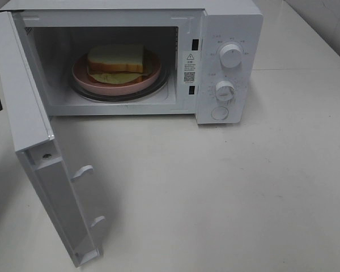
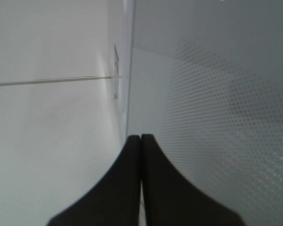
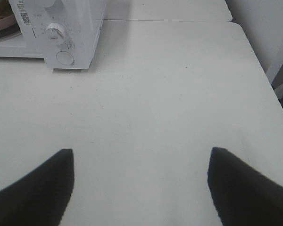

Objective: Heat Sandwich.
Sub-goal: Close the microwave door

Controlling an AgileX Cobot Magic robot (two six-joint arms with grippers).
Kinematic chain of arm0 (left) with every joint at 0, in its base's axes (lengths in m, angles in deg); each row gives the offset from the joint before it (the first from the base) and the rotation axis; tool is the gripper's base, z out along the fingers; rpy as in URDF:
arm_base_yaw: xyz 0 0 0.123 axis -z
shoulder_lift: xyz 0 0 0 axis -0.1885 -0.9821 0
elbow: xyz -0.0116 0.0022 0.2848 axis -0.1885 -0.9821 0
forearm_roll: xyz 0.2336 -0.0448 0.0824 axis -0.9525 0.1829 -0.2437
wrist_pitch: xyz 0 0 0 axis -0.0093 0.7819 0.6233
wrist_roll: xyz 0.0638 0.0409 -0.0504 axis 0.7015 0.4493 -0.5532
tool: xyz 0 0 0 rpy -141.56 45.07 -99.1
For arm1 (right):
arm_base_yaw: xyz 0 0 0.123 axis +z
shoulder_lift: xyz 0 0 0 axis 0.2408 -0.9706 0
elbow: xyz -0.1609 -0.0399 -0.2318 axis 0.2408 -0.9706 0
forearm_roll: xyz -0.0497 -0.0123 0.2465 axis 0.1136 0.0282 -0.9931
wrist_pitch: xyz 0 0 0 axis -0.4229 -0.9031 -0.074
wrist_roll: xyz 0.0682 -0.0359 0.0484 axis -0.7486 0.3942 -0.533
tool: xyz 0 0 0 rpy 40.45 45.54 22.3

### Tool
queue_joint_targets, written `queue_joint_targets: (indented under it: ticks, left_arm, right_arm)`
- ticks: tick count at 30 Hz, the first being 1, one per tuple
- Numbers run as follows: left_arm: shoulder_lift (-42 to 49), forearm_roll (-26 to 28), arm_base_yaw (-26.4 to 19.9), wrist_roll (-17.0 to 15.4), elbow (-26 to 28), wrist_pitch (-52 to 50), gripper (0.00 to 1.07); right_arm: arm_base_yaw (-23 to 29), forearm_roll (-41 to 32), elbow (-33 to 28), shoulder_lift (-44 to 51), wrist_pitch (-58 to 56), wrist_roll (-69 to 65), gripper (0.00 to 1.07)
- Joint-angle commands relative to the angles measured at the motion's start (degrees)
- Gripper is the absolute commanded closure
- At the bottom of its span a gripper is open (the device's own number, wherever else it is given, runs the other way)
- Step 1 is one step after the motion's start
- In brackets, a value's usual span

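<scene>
Square white-bread sandwich with tan crust (image 1: 116,58) sits on a round pink plate (image 1: 82,75) inside the white microwave oven (image 1: 229,22). The oven door (image 1: 28,107) stands wide open over the white bench (image 1: 243,187). Left fingers (image 2: 125,188) are pressed together, empty, beside the door's dotted glass; right fingers (image 3: 37,188) are spread above the bench, holding nothing.

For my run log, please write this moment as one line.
white-bread sandwich on round pink plate: inside white microwave | door: open | left jaws: shut, near door | right jaws: open, empty
</scene>
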Motion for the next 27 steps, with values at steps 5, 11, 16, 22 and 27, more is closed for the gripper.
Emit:
queue_joint_targets:
  ticks: [5,11,16,22,27]
  left_arm:
    - [-4.07,-3.15,4.98,-1.09,4.81,-1.38,1.07]
    - [-6.82,-2.64,9.22,-0.4,8.19,-1.15,1.07]
    - [-8.88,-0.8,12.78,-0.4,11.4,-1.03,1.07]
    - [-10.08,1.49,16.33,-0.4,14.5,-0.29,1.07]
    - [-10.08,2.41,19.14,-0.4,17.82,4.76,1.07]
  right_arm:
    - [-0.23,-0.11,-0.11,1.49,0.63,0.52,0.32]
    - [-0.23,-0.11,-0.11,1.49,0.63,0.52,0.32]
    - [-0.23,-0.11,-0.11,1.49,0.63,0.46,0.32]
    - [-0.23,-0.11,-0.11,1.49,0.63,0.46,0.32]
    - [-0.23,-0.11,-0.11,1.49,0.63,0.46,0.32]
